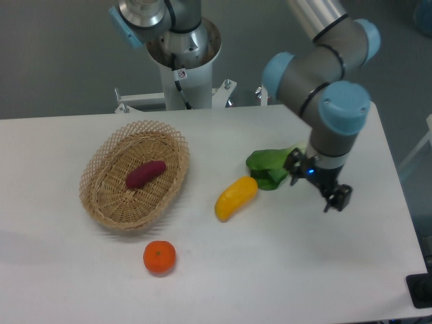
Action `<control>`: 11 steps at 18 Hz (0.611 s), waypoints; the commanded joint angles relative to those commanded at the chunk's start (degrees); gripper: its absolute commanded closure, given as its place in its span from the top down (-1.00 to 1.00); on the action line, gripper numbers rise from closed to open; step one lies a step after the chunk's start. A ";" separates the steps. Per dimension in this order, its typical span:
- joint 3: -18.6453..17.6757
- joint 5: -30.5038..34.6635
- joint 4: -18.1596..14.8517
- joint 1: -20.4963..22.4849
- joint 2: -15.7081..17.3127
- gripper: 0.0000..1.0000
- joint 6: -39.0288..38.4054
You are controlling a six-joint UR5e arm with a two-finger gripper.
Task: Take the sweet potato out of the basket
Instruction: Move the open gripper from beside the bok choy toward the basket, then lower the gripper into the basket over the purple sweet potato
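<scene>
Tuber, small, oblong, dark reddish-purple: the sweet potato (145,174), lying on the floor of the shallow oval light-tan woven wicker basket (101,199), roughly central, tilted with its right end farther back. Nothing touches it.

Round orange fruit (159,257) on the white table (283,277), just in front of the basket. Elongated yellow vegetable (235,198) right of the basket; green leafy item (270,167) touching its far end.

Two-finger black gripper (334,197) well apart to the right, above bare table, holding nothing; its fingers are spread.

Progress, as judged: not begun. Approach, descent, grasp and lift all remain.
</scene>
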 joint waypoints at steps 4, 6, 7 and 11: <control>-7.55 -1.58 0.09 -4.48 4.48 1.00 -9.40; -10.20 -2.72 0.00 -7.03 6.77 1.00 -13.53; -11.60 -2.64 0.09 -8.09 7.91 1.00 -14.86; -16.18 -2.73 0.09 -12.83 12.40 1.00 -18.03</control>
